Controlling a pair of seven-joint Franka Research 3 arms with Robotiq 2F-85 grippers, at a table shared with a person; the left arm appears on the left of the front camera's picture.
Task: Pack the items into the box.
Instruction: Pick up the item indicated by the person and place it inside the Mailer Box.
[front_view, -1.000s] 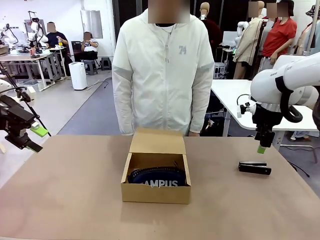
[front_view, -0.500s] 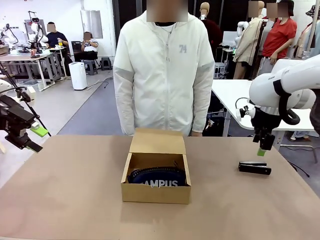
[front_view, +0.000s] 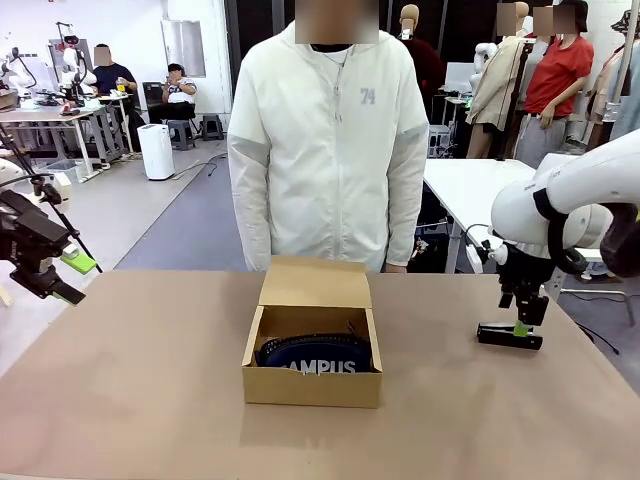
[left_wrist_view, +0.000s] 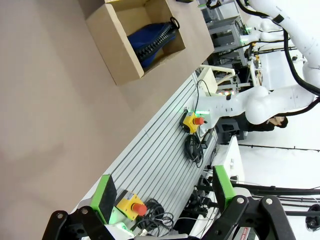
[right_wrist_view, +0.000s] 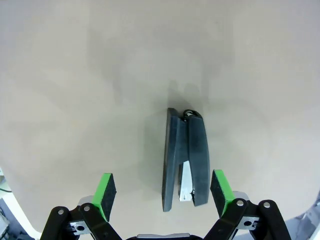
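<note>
Above the black stapler (right_wrist_view: 186, 160), the right gripper (right_wrist_view: 162, 186) is released (wrist view reveals the stapler's silver strip).

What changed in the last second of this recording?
The right gripper came down from above toward the black stapler; its open fingers are still above it, nothing gripped yet. The left gripper, the box, the pouch inside it and the person stayed put.

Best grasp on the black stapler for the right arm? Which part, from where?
Grip the stapler at mid-length, across its narrow width, from straight above. It lies flat on the table, long and slim, its long axis running beneath the gap between the pads of the open right gripper. It sits nearer one pad, so probably centre first.
</note>
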